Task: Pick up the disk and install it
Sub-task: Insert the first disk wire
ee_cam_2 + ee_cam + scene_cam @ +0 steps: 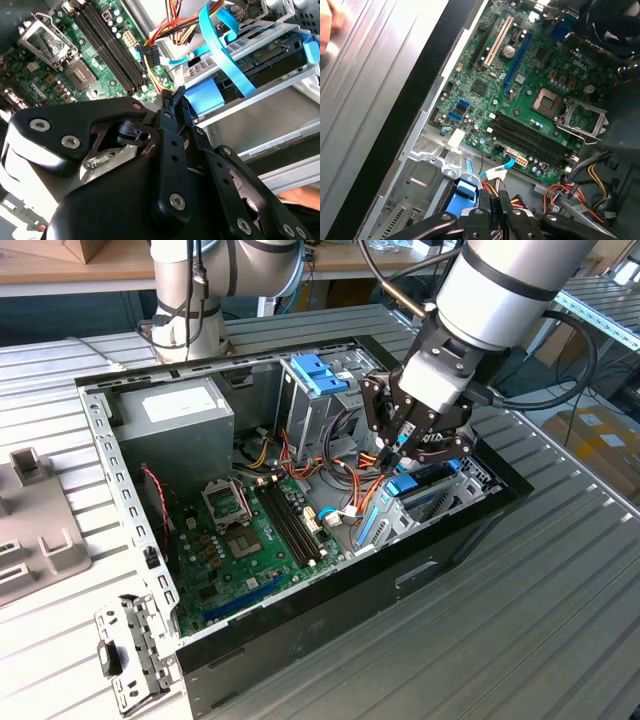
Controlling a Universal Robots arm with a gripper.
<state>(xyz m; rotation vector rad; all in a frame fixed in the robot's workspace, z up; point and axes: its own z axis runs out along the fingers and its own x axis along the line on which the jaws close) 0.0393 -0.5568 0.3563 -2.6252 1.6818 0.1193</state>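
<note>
The disk [424, 496] is a dark drive with blue rails, lying in the metal drive cage at the exterior view's right side of the open computer case [120, 480]. In the second wrist view the disk [270, 54] sits between the cage's metal shelves, and its blue tab end [205, 95] points toward my fingers. My gripper [398, 452] hangs just above that tab, fingers nearly closed with something between them. In both wrist views the gripper [174, 97] [493, 199] tips stand right beside the blue tab [466, 192].
A green motherboard [250, 540] fills the case floor. Orange, yellow and blue cables [345, 475] run beside the cage. A grey power supply [170, 415] and a paler blue latch [318, 375] stand at the back. A person's hand [330, 20] rests outside the case.
</note>
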